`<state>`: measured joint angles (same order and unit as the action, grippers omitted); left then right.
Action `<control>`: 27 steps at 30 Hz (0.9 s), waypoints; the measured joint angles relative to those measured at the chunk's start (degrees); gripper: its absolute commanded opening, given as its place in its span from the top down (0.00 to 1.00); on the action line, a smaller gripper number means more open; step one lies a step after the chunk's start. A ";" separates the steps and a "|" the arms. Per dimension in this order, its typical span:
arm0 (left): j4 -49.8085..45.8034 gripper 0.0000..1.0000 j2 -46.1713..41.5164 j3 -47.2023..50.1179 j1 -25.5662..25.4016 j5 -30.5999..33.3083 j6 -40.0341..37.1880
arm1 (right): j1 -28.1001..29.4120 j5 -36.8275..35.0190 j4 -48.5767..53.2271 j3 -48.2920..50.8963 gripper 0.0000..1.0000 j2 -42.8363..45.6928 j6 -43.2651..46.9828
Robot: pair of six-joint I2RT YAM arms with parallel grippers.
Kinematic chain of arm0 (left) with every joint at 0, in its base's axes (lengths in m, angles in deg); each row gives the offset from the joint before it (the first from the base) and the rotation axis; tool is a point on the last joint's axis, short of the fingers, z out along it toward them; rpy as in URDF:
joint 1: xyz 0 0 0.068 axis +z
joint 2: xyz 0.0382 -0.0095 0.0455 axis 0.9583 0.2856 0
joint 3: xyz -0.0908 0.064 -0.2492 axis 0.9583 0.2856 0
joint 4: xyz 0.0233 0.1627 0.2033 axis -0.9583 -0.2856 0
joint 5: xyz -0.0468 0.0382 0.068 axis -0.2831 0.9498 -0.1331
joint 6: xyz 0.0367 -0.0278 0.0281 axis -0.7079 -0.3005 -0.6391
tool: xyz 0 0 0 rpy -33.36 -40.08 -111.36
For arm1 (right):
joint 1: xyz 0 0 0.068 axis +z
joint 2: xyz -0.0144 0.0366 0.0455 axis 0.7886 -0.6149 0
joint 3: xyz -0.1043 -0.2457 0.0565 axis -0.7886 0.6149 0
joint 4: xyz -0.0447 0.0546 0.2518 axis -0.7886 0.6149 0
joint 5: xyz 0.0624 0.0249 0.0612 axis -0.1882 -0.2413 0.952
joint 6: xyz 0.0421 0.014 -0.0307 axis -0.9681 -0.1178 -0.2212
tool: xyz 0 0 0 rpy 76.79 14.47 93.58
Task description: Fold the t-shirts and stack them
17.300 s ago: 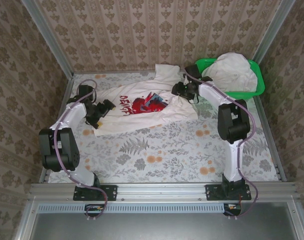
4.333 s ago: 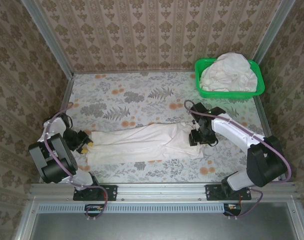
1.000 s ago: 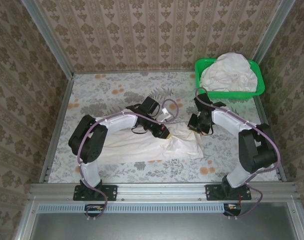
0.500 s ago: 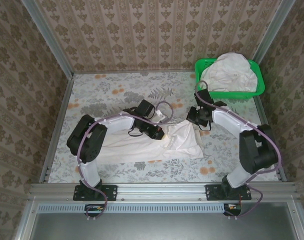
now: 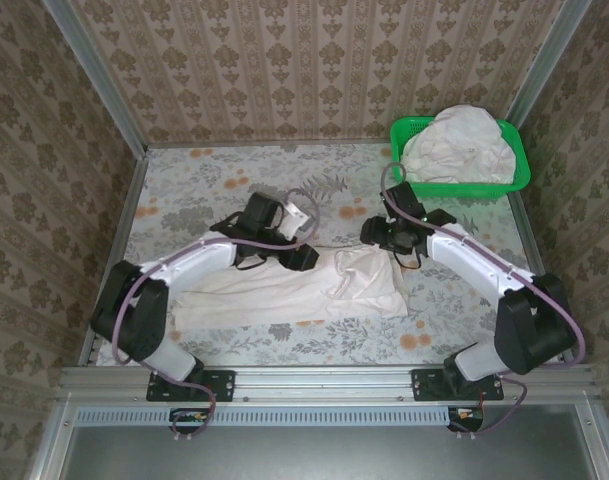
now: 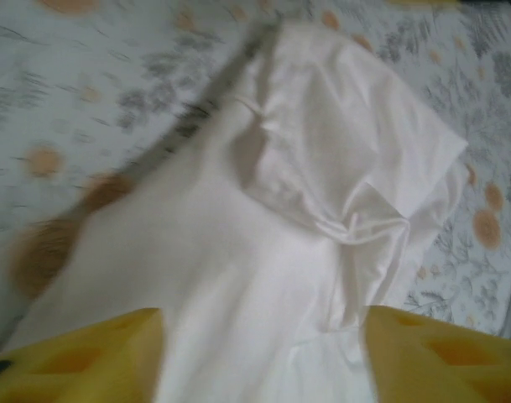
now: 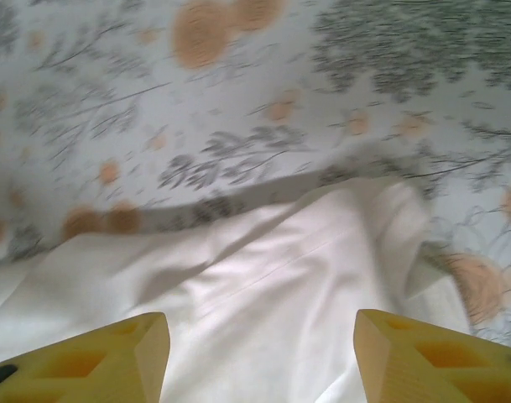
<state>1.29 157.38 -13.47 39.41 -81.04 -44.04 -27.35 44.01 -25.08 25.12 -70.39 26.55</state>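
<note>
- Hovering by the shirt's [image 5: 274,290] far edge, left tool [image 5: 304,257] and right tool [image 5: 374,232] both gaped apart, gripping nothing.
- A neat next fold likely needed even corner grips.

Floral-patterned table [image 5: 204,190], 1 folded white t-shirt [image 5: 274,295] near front, green basket [image 5: 464,187] far-right corner

White arms [image 5: 199,262], black joints [image 5: 529,335], purple cables [image 5: 302,191], yellow tool fingertips [image 6: 79,357]

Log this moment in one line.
left gripper: open over t-shirt | right gripper: open at its far edge | t-shirt: folded strip on table | basket: white cloth inside
</note>
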 measured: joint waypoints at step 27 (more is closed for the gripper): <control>-8.13 0.01 -11.15 20.65 26.16 18.80 19.98 | 2.27 -1.05 9.14 -32.68 0.30 -40.72 -2.05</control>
<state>-6.84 146.23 7.18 65.57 -62.25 -24.06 -25.07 42.96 -15.95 -7.56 -111.11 24.50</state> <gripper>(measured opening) 0.981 0.680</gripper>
